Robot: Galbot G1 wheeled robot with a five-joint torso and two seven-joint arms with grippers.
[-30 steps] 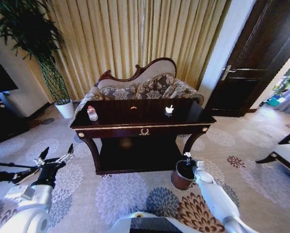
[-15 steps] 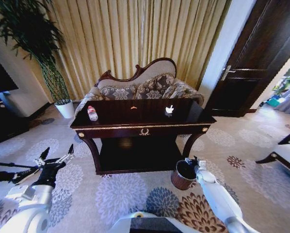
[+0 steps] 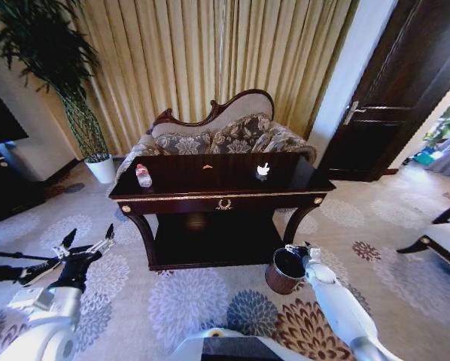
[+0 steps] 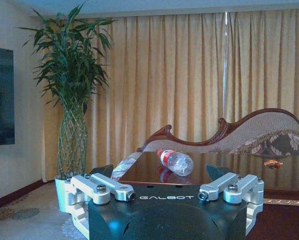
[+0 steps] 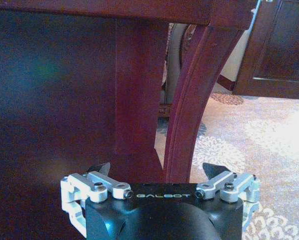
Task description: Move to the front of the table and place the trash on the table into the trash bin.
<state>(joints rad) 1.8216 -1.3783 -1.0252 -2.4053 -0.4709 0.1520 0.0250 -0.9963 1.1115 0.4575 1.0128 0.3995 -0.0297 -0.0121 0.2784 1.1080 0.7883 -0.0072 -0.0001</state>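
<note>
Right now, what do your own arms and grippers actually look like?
Both arms are smooth, silvery-white tubes. The left gripper and right gripper each have a black body lettered GALBOT in white, silver metal linkages with bolts, and dark pointed jaws. A black joint sits at the left wrist.

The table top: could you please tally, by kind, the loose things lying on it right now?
On the table:
Plastic bottle: 1
White paper wad: 1
Orange scrap: 1
Total: 3
</note>
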